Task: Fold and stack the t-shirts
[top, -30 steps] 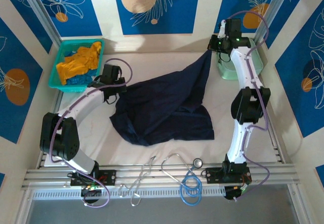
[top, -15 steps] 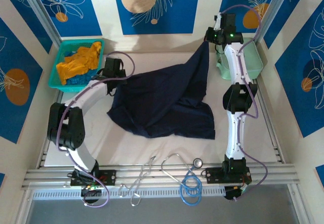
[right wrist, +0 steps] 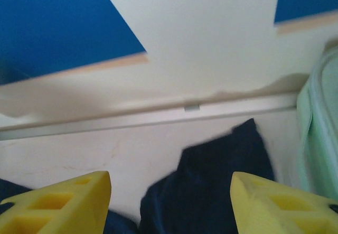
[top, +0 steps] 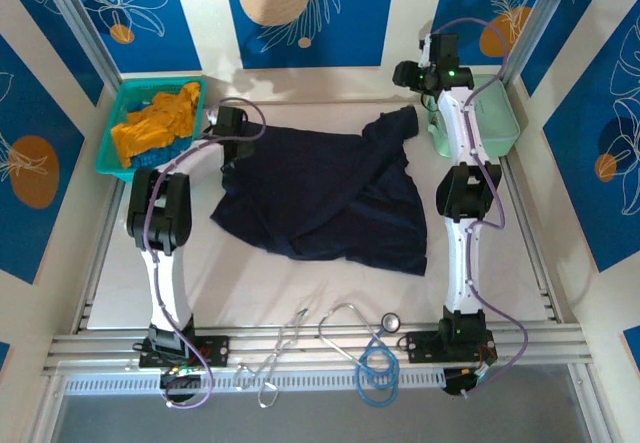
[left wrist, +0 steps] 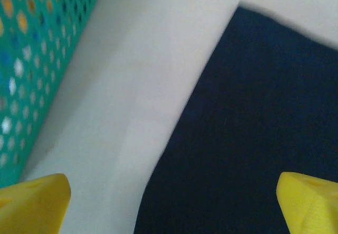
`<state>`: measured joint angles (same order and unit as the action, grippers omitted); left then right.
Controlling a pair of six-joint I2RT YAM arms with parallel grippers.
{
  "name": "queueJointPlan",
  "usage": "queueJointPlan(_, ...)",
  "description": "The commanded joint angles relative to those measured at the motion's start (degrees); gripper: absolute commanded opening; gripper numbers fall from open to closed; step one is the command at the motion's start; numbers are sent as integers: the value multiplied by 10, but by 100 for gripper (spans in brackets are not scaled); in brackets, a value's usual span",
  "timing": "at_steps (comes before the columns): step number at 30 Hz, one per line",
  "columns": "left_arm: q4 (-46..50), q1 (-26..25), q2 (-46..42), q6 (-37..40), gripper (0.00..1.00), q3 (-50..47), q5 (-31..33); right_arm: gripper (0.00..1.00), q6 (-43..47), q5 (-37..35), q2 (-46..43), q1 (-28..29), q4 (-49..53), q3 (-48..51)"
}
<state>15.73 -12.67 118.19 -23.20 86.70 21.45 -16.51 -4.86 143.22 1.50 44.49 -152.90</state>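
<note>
Two empty, spread grippers: left gripper (left wrist: 171,205) over the navy t-shirt (top: 325,198) at the far-left corner of the table (top: 300,283), right gripper (right wrist: 171,202) far-right. Limp, light cloth, so I'd pinch corners.

A white table (top: 300,298) takes up the middle of the booth, its surface matte and evenly lit with only soft shadows. Behind the table stands the back wall (top: 310,13), cream with dark blue panels bearing white leaf outlines and tan discs. To the table's left, the left wall (top: 35,113) carries the same pattern, and so does the right wall (top: 605,113) on the table's right. Slanted metal posts (top: 85,33) rise from the table's far corners. Along the table's near edge run aluminium rails (top: 320,345). Below these lies a grey strip (top: 320,418), possibly the floor.
</note>
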Motion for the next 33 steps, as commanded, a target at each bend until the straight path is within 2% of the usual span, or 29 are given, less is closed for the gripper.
queueJointPlan(1, 11, -5, -81, -9, 99, -47, -13, 64, -8, -25, -44, 3, 44, 46)
queueJointPlan(3, 28, -9, -118, 1, 99, -65, -23, 65, -12, -34, -100, 9, 27, 137)
queueJointPlan(8, 110, -29, -191, 17, 99, -97, -61, 67, -47, -65, -308, 35, -52, 448)
queueJointPlan(11, 130, -48, -226, 5, 100, -135, -87, 65, -100, -64, -401, 37, -41, 596)
queueJointPlan(15, 139, -81, -239, -31, 95, -181, -114, 63, -138, -43, -495, 37, -44, 764)
queueJointPlan(21, 116, -98, -203, -103, 82, -216, -148, 60, -155, -17, -563, 39, -63, 912)
queueJointPlan(28, 82, -100, -171, -134, 71, -214, -152, 58, -160, -8, -586, 44, -81, 973)
queueJointPlan(30, 87, -101, -171, -138, 61, -216, -149, 57, -160, -8, -586, 44, -83, 979)
queueJointPlan(31, 89, -102, -175, -139, 51, -219, -146, 57, -160, -8, -585, 44, -83, 980)
queueJointPlan(33, 96, -102, -192, -142, 26, -228, -136, 57, -158, -6, -585, 44, -83, 980)
